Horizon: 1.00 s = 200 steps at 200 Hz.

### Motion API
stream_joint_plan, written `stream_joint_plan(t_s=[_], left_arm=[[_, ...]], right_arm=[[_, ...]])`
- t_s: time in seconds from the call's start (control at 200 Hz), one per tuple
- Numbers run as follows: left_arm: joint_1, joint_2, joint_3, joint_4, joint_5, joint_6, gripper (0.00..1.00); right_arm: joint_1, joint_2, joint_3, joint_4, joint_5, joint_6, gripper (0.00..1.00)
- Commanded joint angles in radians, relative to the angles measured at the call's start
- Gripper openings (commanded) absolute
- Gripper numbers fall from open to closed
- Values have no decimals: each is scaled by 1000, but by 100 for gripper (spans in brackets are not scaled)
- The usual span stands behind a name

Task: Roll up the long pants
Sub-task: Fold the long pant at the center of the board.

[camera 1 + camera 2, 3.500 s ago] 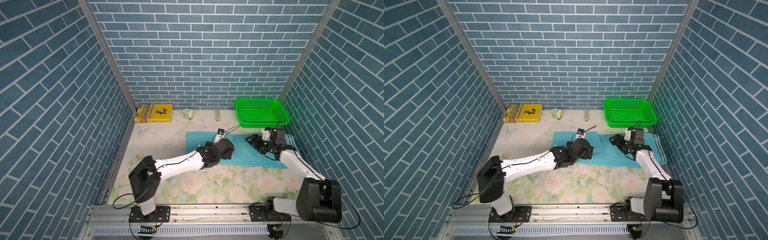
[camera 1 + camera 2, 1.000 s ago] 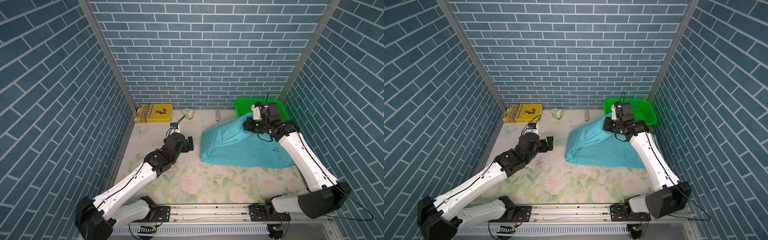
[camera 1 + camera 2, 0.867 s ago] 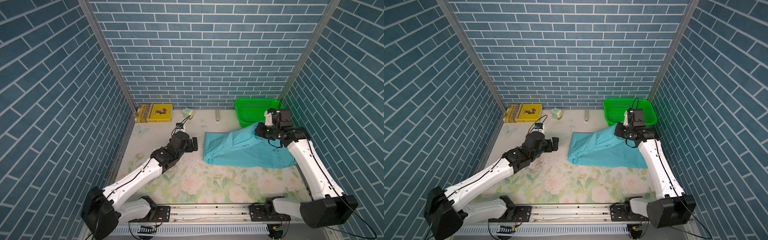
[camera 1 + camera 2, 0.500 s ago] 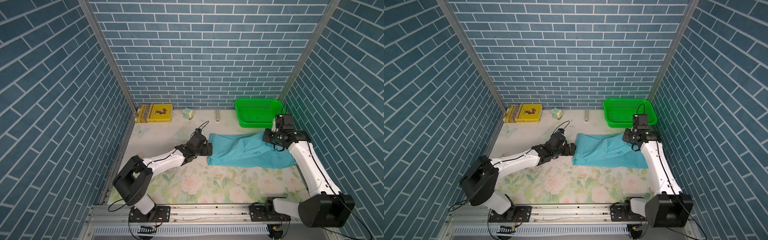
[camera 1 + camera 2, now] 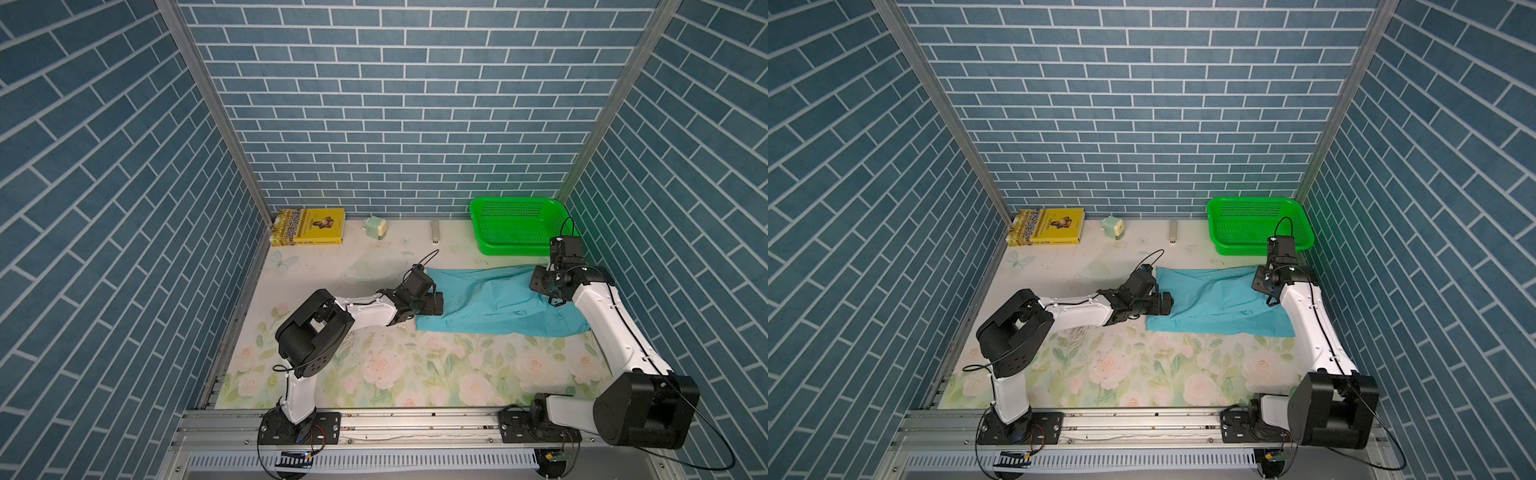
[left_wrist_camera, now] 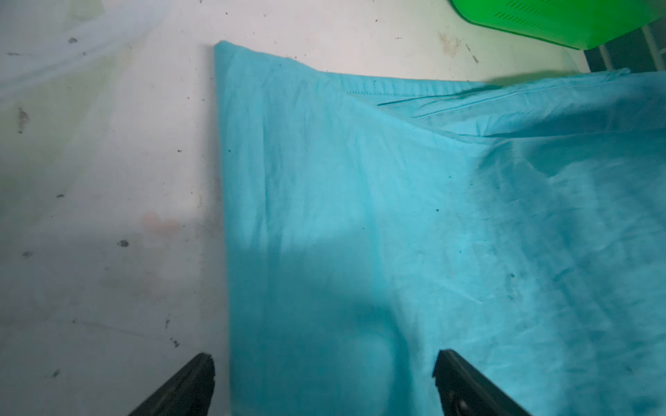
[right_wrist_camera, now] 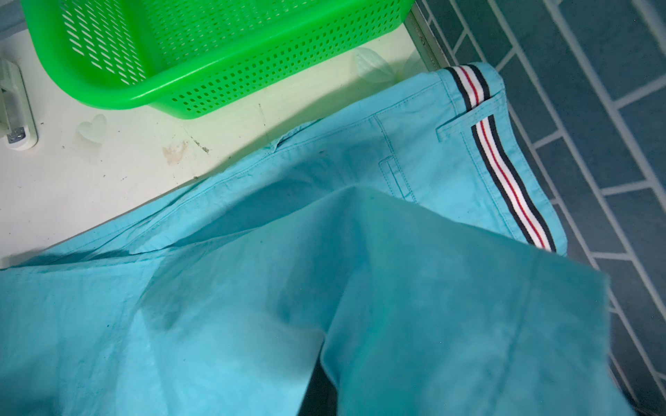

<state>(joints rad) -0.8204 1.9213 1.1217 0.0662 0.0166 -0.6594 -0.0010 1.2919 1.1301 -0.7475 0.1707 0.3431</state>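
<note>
The long pants (image 5: 490,307) are turquoise and lie folded flat on the right half of the table, seen in both top views (image 5: 1221,307). My left gripper (image 5: 436,303) is low at their left edge, open. In the left wrist view its fingertips straddle that edge (image 6: 324,360), one over bare table and one over cloth (image 6: 396,216). My right gripper (image 5: 546,286) is over the pants' right end, shut on a fold of cloth. In the right wrist view that fold (image 7: 450,324) rises up and covers the jaws. The striped waistband (image 7: 504,169) lies beyond it, against the side wall.
A green basket (image 5: 511,250) stands at the back right, close behind the pants. A yellow book (image 5: 309,226), a small pale green object (image 5: 376,227) and a small white stick (image 5: 435,231) lie along the back wall. The right wall is close to my right arm.
My right gripper has lowered the lifted cloth and carried it right, laying the pants flat. My left arm has swung in from the left to the pants' left edge, still open.
</note>
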Motion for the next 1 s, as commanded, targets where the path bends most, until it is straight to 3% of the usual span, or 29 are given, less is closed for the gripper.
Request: stream_joint_plan(t_s=[0.0, 0.07, 0.15, 0.19, 0.315, 0.375, 0.43, 0.54, 0.73, 0.775, 0.875, 0.995], left_arm=[[-8, 30, 20, 8, -27, -10, 100], [-11, 44, 18, 20, -19, -14, 100], [-13, 44, 8, 40, -17, -12, 89], [-11, 38, 7, 32, -32, 0, 80], [16, -14, 3, -39, -69, 51, 36], [48, -53, -14, -91, -88, 70, 25], [90, -108, -52, -135, -106, 82, 22], [196, -239, -155, -187, -89, 127, 20], [398, -379, -208, -378, -94, 199, 20], [435, -410, -222, -379, -65, 208, 29], [444, -461, -241, -336, 17, 219, 67], [410, -480, -287, -171, 208, 183, 78]], right_arm=[[-12, 1, -7, 39, -3, -24, 0], [-13, 1, -10, 45, -26, -24, 0], [-14, -3, -20, 58, -67, -20, 0], [-14, -6, -25, 65, -91, -12, 0], [-13, -21, -65, 113, -211, 25, 0], [-12, -34, -97, 143, -286, 53, 0], [-9, -49, -128, 173, -328, 92, 0], [30, -92, -193, 248, -382, 175, 0], [218, -107, -235, 361, -379, 290, 0], [252, -92, -224, 380, -382, 295, 0], [283, -50, -162, 342, -348, 270, 0], [282, -35, -91, 253, -256, 217, 0]])
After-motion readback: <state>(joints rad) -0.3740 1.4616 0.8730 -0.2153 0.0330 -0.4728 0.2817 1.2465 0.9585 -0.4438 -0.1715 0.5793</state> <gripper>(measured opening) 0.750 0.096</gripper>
